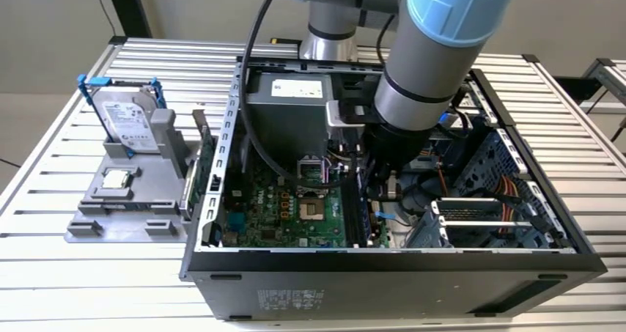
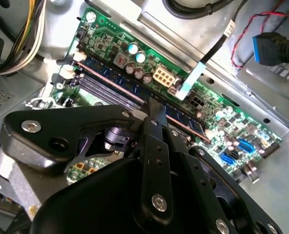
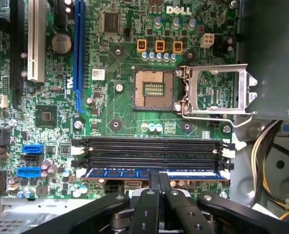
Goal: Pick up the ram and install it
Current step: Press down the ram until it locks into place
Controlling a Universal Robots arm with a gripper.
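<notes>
One ram [image 3: 152, 174] stick sits in the slot nearest the mobo [image 3: 110, 112] edge, two black slots [image 3: 149, 144] beside it bare. Gripper [image 3: 159, 179] inside case [image 1: 391, 262], jaws together, tips on ram's top edge. Install step, pressing home, I'd judge; needs straight, even push.

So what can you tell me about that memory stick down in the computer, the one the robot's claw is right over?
The ram is a long, thin strip of dark board with bluish chips along its face. It stands on edge in one of the motherboard's parallel slots, the one nearest the gripper, running the slot's full length beside the empty black slots. The gripper's closed fingertips sit over its middle, touching or nearly so. In the second wrist view it lies beneath the fingertip.
</notes>
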